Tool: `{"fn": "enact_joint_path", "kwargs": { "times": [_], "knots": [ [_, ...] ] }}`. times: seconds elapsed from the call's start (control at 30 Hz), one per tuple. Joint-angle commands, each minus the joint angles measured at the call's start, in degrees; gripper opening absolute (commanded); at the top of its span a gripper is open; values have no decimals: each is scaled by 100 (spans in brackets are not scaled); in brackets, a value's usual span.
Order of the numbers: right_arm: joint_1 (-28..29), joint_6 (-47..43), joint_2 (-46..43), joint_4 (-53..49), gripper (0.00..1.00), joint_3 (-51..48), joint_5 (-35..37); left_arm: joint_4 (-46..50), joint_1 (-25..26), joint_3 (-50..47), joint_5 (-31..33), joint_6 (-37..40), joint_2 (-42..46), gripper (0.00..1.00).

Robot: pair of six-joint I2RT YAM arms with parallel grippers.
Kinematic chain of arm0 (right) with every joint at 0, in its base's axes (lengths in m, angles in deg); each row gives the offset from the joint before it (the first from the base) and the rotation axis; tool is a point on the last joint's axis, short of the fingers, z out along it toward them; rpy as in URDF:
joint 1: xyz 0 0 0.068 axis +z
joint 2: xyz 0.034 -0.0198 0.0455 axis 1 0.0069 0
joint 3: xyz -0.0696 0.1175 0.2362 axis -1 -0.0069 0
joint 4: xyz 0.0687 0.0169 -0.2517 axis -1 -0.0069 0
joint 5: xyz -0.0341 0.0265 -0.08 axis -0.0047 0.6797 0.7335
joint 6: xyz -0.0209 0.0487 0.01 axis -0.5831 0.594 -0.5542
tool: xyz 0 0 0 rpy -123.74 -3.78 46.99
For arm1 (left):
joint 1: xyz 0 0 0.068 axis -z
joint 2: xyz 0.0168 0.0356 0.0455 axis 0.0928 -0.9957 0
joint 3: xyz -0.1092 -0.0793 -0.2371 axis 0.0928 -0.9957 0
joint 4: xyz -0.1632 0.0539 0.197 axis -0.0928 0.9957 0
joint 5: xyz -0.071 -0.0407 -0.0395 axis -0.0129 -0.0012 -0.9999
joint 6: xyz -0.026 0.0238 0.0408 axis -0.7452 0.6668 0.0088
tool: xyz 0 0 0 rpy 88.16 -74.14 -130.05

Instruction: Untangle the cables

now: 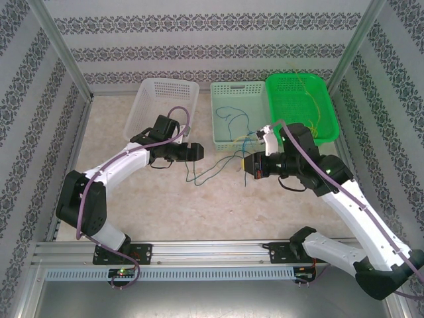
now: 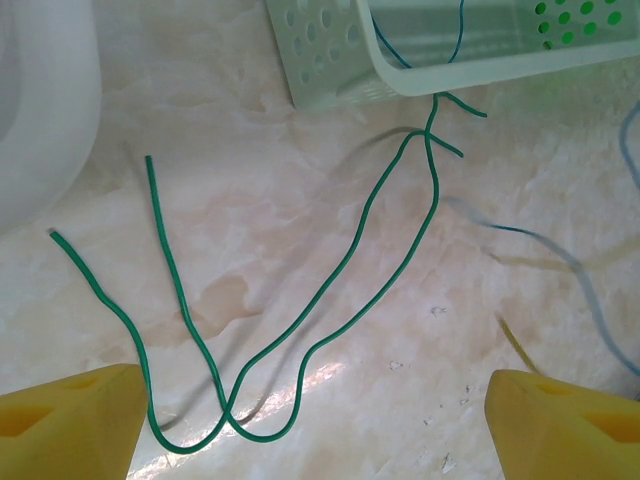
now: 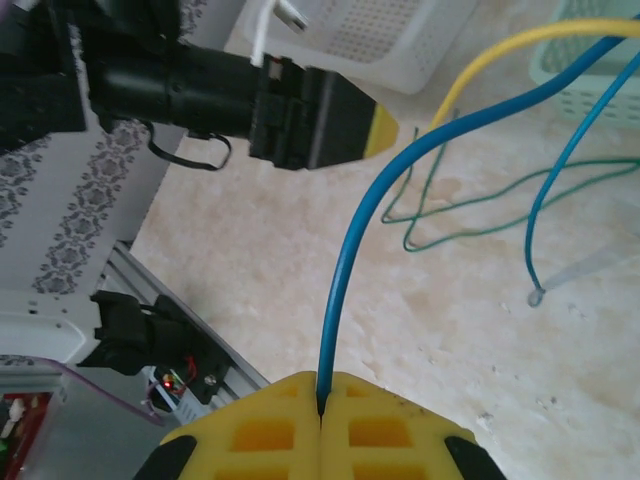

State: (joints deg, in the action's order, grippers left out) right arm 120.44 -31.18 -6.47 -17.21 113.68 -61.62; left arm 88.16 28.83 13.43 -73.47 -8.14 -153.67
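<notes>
Right gripper (image 3: 320, 398) clamps the blue cable (image 3: 352, 250), seemingly teasing it free; next, it should let go of the cable while the wide-apart left gripper (image 2: 318, 428) stays still.

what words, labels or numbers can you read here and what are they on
None can be read.
white basket, pale green basket, bright green basket: no labels.
wallpaper: pattern only, no letters.
small circuit board beside the rail: too blurred to read.

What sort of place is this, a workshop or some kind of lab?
Probably a robot test booth: left arm and right arm bolted to an aluminium rail, wallpapered panels in a metal frame around the table, and baskets with thin cables set out.
</notes>
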Motion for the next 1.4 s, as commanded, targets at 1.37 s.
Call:
{"fn": "enact_joint_path", "kwargs": {
  "times": [1.37],
  "knots": [
    [-1541, -706, 1974, 1376, 0, 375, 802, -1032, 57, -337, -444, 1, 265, 86]
  ]
}}
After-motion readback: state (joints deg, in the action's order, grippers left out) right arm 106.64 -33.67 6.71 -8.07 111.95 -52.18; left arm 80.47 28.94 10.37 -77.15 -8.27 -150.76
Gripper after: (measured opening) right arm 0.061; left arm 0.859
